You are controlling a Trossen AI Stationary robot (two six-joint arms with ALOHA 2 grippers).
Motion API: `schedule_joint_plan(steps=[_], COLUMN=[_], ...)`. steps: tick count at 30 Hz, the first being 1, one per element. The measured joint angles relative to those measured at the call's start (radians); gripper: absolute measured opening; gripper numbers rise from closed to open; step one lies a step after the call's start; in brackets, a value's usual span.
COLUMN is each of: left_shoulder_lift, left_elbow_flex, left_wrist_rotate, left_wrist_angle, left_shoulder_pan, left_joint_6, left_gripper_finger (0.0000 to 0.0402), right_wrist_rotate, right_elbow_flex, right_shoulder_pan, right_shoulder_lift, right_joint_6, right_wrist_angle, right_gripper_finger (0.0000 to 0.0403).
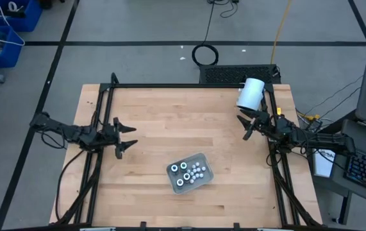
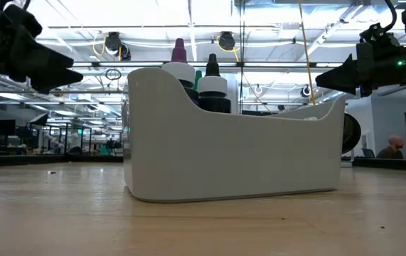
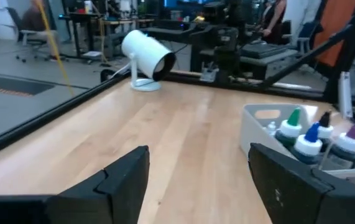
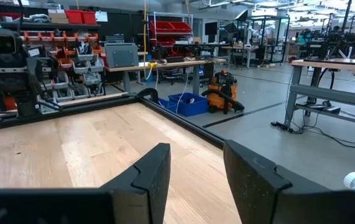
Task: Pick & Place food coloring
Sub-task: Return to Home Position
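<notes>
The food coloring bottles [image 1: 191, 174] stand inside a white rectangular tray [image 1: 203, 159] near the table's middle, toward the near edge. In the left wrist view several dark-bodied bottles [image 3: 317, 140] with green, blue, black and purple caps show at the tray's end; in the low view three bottle tops [image 2: 195, 71] rise above the tray wall. My left gripper [image 1: 129, 138] hovers open near the table's left side, apart from the tray. My right gripper [image 1: 245, 124] hovers open near the right side, by the white cylinder. Both show open in the wrist views, the left gripper [image 3: 196, 180] and the right gripper [image 4: 196, 174].
A big white cylinder on a stand [image 1: 250, 94] sits at the far right corner of the table. A black frame [image 1: 189, 85] runs along the table's far, left and right edges. Bare wood lies between the grippers and the tray.
</notes>
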Motion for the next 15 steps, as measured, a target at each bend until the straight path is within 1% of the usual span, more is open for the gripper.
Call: schedule_joint_plan(steps=[1, 5, 9, 15], left_shoulder_lift=[-0.006, -0.010, -0.018, -0.020], left_elbow_flex=[-0.005, 0.003, 0.012, 0.013], left_wrist_rotate=[0.001, 0.061, 0.027, 0.053], left_wrist_angle=[0.007, -0.013, -0.048, -0.063], left_shoulder_pan=[0.000, -0.002, -0.002, -0.002], left_joint_6=[-0.007, 0.013, 0.011, -0.030], left_gripper_finger=[0.0274, 0.0274, 0.0274, 0.0274], right_wrist_rotate=[0.000, 0.000, 0.000, 0.000], right_elbow_flex=[0.000, 0.000, 0.000, 0.000], right_shoulder_pan=[0.000, 0.000, 0.000, 0.000], right_shoulder_lift=[0.000, 0.000, 0.000, 0.000], right_joint_6=[0.000, 0.000, 0.000, 0.000], right_wrist_angle=[0.000, 0.000, 0.000, 0.000], right_gripper_finger=[0.0141, 0.0141, 0.0141, 0.0141])
